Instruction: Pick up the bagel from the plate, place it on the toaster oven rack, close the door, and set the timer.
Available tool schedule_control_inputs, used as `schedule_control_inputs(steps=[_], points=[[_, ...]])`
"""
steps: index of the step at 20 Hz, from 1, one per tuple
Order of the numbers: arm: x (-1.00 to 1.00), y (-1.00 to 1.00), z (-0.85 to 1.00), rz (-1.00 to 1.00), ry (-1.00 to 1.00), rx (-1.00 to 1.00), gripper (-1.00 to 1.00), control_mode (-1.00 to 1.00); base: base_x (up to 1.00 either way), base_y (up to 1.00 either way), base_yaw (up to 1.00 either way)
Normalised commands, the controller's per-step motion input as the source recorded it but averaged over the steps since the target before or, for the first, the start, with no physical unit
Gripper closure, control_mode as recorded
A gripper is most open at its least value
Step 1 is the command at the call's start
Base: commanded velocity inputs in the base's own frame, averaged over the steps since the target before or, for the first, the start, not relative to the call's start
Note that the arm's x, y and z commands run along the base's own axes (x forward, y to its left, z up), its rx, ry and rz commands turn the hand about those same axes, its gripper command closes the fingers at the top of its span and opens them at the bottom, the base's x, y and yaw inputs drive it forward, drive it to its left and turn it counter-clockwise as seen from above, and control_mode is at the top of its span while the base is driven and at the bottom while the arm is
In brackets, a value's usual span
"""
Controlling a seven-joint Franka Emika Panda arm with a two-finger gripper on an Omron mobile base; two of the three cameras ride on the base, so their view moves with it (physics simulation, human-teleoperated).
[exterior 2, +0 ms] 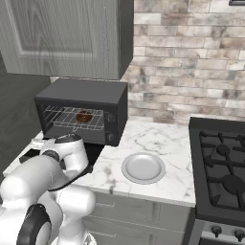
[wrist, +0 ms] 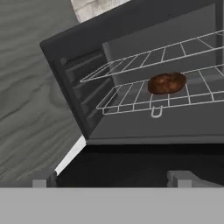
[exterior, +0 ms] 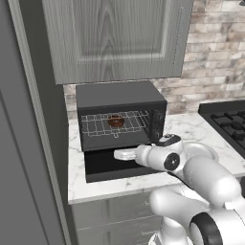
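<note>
The bagel (wrist: 166, 83) lies on the toaster oven rack (wrist: 131, 99) — the door (exterior: 103, 165) hangs open. The fingers (wrist: 41, 179) stand spread, empty, above the door — the plate (exterior 2: 143, 168) is bare.

One bagel (exterior: 116, 121) at centre frame, on one toaster oven rack (exterior: 95, 127) inside one black oven (exterior: 119, 98). One door (exterior: 103, 165), dropped open below. One plate (exterior 2: 143, 168) at lower centre. One stove (exterior 2: 222, 167) at right edge. One cabinet (exterior: 115, 38) overhead.

Even, flat rendered light; soft blur throughout; oven (exterior: 119, 115) interior dim; no glare, faint shadows.
</note>
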Motion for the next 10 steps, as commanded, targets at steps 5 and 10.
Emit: schedule_control_inputs(steps=[5, 10], points=[[-0.55, 0.05, 1.00, 0.00, 0.05, 0.01, -1.00, -1.00, 0.00, 0.00, 0.00], [-0.55, 0.11, 1.00, 0.00, 0.18, 0.00, -1.00, -1.00, 0.00, 0.00, 0.00]])
